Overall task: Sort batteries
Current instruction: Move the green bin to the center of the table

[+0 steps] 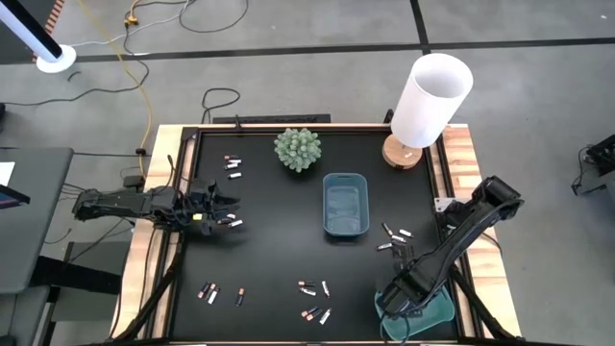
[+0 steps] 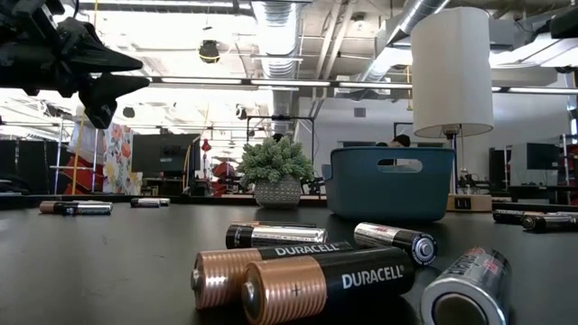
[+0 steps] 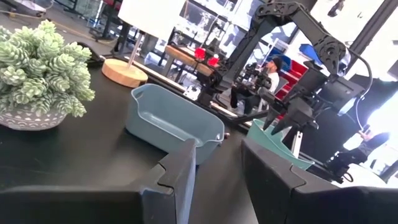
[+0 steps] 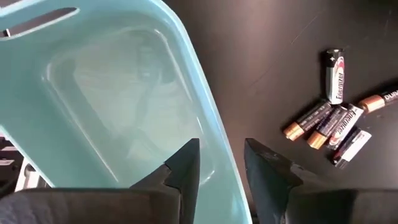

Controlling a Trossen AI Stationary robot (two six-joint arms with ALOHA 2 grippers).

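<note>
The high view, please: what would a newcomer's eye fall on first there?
Probably the tall white lamp at the table's far right corner, with the spiky green plant beside it. Next, the blue tray mid-table, ringed by scattered clusters of batteries. The right gripper hangs over a teal tray at the near right corner; the left gripper is open at the left.

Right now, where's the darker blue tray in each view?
High: darker blue tray at table centre, right of the plant.
Low: right of centre, right of the plant.
Left wrist: mid-picture, plant beside it.
Right wrist: not in it; that one is the teal tray.
Shared landmark: the plant.
</note>
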